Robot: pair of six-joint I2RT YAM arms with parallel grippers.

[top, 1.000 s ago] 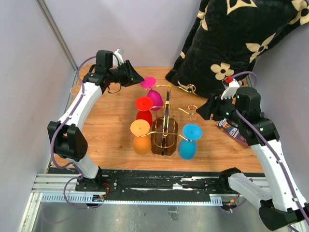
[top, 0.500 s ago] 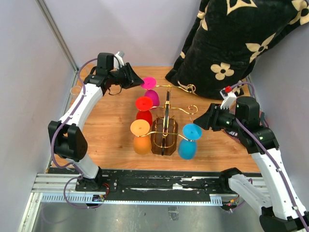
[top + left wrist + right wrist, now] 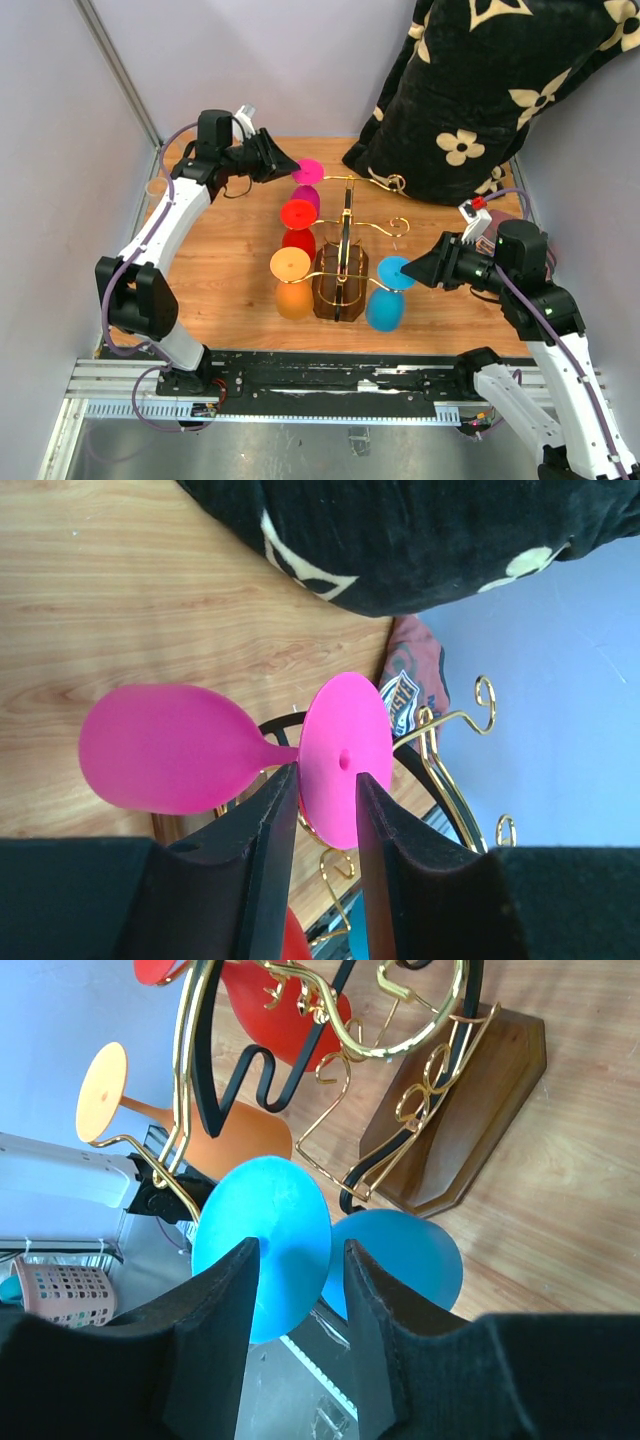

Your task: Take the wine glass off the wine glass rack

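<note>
My left end effector (image 3: 325,775) is narrow around the foot of the pink wine glass (image 3: 165,745), far left on the wine glass rack (image 3: 346,230). My right end effector (image 3: 298,1245) is likewise narrow at the blue wine glass (image 3: 400,1260), near right. I cannot tell if either grips. A crooked pull could snag the wire and tip the rack.

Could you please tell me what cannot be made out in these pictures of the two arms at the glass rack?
Left wrist view: whether the left gripper touches the pink glass; its fingers cover the foot's lower rim.
Right wrist view: likewise the right gripper at the blue glass.
Top view: how the stems sit in the wine glass rack; the wire is too thin.
</note>
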